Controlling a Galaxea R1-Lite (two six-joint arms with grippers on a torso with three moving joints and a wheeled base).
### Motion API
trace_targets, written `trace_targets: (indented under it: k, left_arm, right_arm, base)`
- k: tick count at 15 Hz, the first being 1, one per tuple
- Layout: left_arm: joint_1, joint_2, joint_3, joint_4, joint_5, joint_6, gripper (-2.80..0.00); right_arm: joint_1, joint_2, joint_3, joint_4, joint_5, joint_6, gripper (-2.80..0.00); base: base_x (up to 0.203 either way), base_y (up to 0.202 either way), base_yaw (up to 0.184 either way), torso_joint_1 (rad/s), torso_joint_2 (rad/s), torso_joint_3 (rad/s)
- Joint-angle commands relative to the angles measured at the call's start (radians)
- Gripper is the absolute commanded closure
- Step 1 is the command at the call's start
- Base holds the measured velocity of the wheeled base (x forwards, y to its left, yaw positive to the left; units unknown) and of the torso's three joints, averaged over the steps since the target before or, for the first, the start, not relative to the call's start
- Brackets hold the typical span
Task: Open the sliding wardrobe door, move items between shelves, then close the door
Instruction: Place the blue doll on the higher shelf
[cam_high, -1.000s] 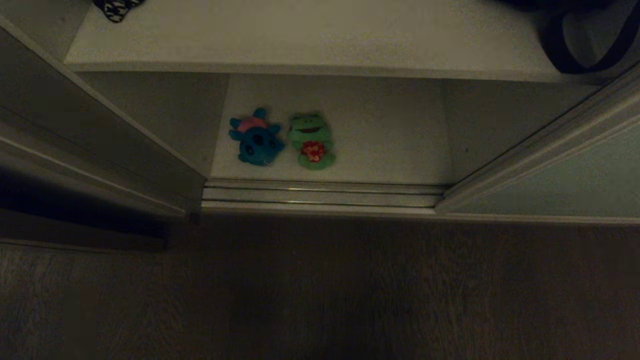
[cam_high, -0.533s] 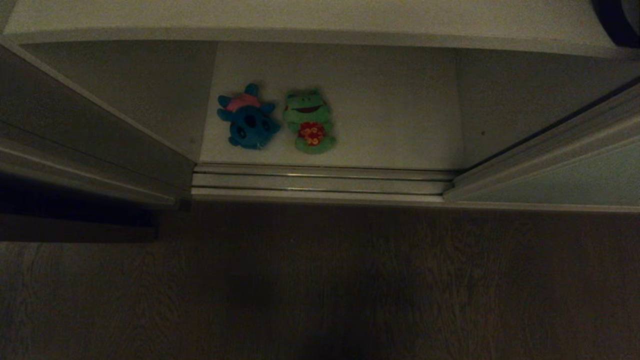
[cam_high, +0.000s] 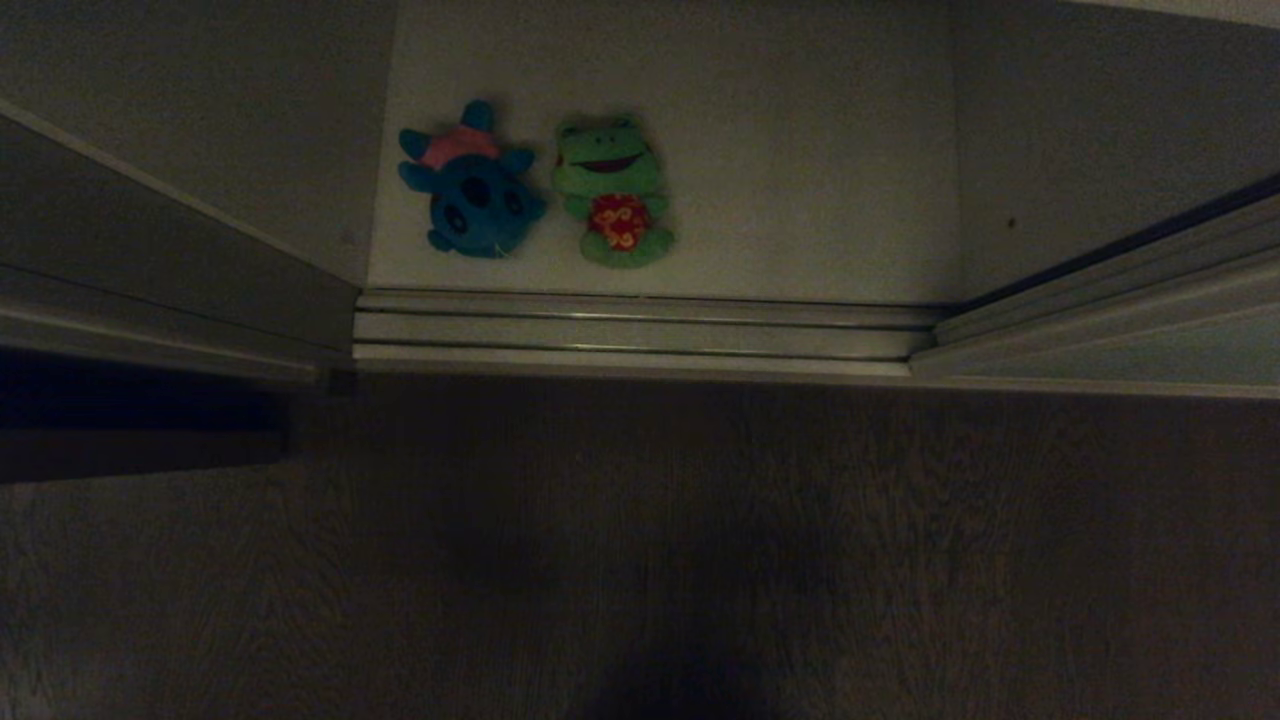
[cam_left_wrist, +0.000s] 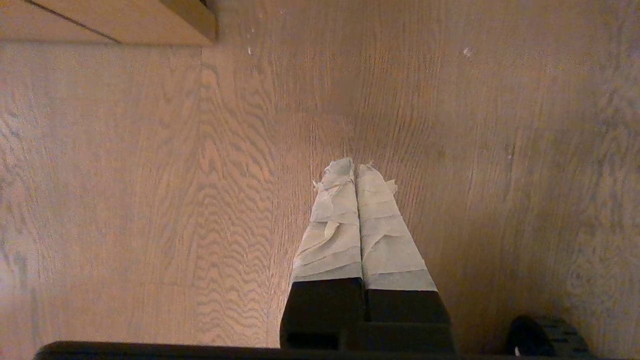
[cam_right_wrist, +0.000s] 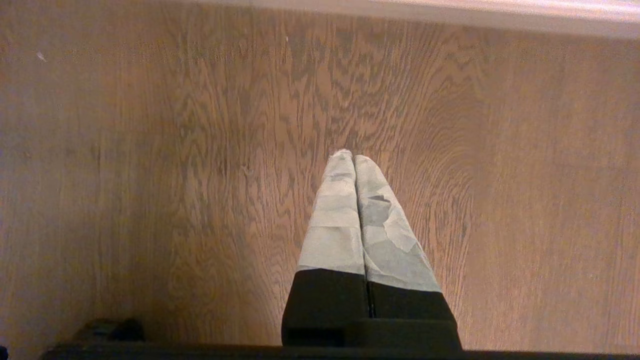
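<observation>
sliding wardrobe door (cam_high: 1130, 345) cut off at right, plush toys (cam_high: 535, 190) dim, shelf (cam_high: 800, 200) cropped

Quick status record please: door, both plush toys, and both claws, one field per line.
door: sliding wardrobe door slid aside to the right, compartment open
teal-blue plush toy: lying on the bottom board, left of the other toy
green plush toy: beside it, close to the door track
left claw: shut, empty, over the wooden floor
right claw: shut, empty, over the floor
</observation>
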Motion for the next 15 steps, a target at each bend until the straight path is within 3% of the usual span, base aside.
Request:
trace_targets:
  k: [1,6,9,12,15]
  left_arm:
    - [0.000,0.001,0.002,0.000,0.000,-0.002,0.00]
    - [0.002,0.003,-0.007,0.026,0.000,0.004,0.00]
    - [0.001,0.033,-0.057,0.045,-0.014,0.057,0.00]
    - [-0.006,0.255,-0.170,0.040,-0.043,0.061,0.00]
    - [-0.013,0.643,-0.310,0.037,-0.058,0.064,0.00]
  right_arm:
    - [0.000,-0.003,-0.001,-0.001,0.000,0.000,0.00]
    - [0.000,-0.003,0.000,-0.001,-0.001,0.000,0.00]
    - [0.000,-0.003,-0.001,-0.001,-0.001,0.000,0.00]
    - [0.000,-0.003,-0.001,-0.001,0.000,0.000,0.00]
    - [0.000,-0.003,0.000,-0.001,0.000,0.000,0.00]
  base:
    - [0.000,0.000,0.000,0.010,-0.01,-0.169]
    - [0.000,0.000,0.000,0.002,0.00,-0.037]
    - [0.000,0.000,0.000,0.000,0.00,0.000]
    - [0.000,0.000,0.000,0.000,0.00,0.000]
    - [0.000,0.000,0.000,0.000,0.00,0.000]
